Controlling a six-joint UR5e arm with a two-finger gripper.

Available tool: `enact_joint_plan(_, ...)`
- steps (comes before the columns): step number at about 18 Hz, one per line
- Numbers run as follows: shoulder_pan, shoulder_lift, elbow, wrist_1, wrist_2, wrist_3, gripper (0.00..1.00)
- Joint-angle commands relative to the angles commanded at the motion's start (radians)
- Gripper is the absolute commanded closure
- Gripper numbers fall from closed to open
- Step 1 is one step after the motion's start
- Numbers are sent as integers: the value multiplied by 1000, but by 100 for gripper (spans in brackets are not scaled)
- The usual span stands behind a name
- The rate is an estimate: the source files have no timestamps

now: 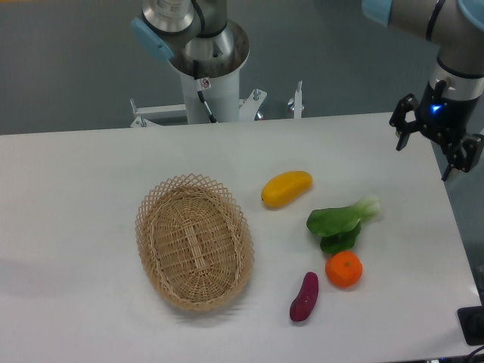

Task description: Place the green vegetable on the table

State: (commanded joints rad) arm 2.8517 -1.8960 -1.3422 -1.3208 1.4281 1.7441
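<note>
At the upper right of the frame the gripper [437, 150] hangs above the far right edge of the table [83, 181], its two dark fingers spread apart with nothing between them. One fingertip sits at the left near the table's back edge, the other lower and further right, past the table's side. A small blue light glows on the black wrist body just above the fingers, and the grey arm with a light blue joint cap runs up and out of the top right corner.

Below and to the left of the gripper, well apart from it, the green vegetable [340, 224] lies flat on the white tabletop, right of centre. Its pale stalk end points toward the upper right and its dark green leaves spread toward the lower left. Just below the leaves, touching or nearly touching them, sits an orange tangerine [344, 269]. A purple eggplant-like piece [304, 297] lies to the lower left of the tangerine, and a yellow mango [286, 188] lies to the upper left of the vegetable. An oval wicker basket [148, 227] rests on the table left of centre. The arm's white base column [207, 76] stands behind the table at the top centre.
</note>
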Motion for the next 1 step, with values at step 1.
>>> enact_joint_plan(1, 0, 0, 0, 2, -5, 0, 0)
